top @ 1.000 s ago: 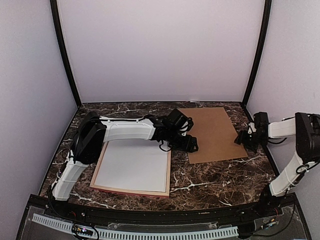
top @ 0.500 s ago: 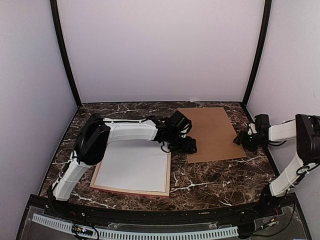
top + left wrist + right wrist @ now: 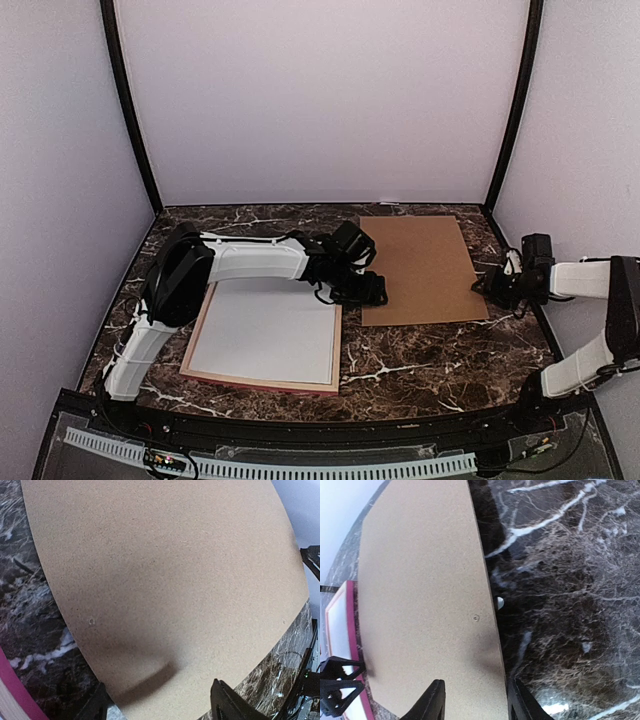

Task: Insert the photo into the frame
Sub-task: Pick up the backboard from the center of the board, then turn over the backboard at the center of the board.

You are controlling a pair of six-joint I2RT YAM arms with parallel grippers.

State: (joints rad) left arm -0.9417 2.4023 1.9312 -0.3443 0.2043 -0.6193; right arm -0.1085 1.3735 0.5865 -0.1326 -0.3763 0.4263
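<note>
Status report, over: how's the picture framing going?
Left gripper, right gripper open, straddling board edges. Frame flat, white sheet inside. Board beside frame, apart.

White-shelled arms [image 3: 255, 262] — bulky black joints [image 3: 180, 285]

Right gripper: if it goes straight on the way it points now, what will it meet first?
Most likely the brown backing board: its edge lies between the open fingers of the right gripper, just ahead. Height above it is unclear.
</note>
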